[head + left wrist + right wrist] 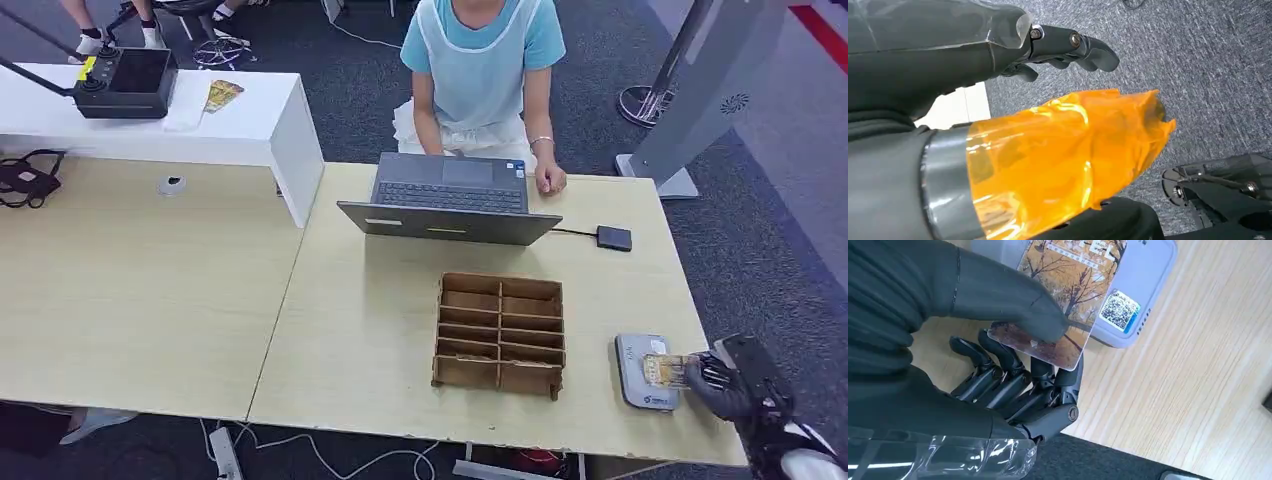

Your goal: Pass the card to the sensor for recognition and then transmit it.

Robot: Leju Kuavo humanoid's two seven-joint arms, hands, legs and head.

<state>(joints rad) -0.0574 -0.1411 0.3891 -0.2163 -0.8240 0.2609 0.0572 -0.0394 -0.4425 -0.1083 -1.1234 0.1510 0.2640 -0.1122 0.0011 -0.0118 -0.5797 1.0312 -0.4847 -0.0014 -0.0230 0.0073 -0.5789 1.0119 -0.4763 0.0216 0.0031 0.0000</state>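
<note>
Head view: right hand (722,385) pinched the card (668,370) flat over the grey sensor (640,372), long axis running from hand toward the brown compartmented organizer (500,332); laptop (450,198) beyond. Left wrist view: left hand (1068,47) curled, holding nothing, above carpet. Right wrist view: thumb atop glossy tree-printed card, fingers (1008,375) beneath, on woodgrain table (1198,380).

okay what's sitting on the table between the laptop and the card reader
In the head view, the brown cardboard divider tray lies between the laptop and the card reader; a small black box on a cable also sits there.
</note>
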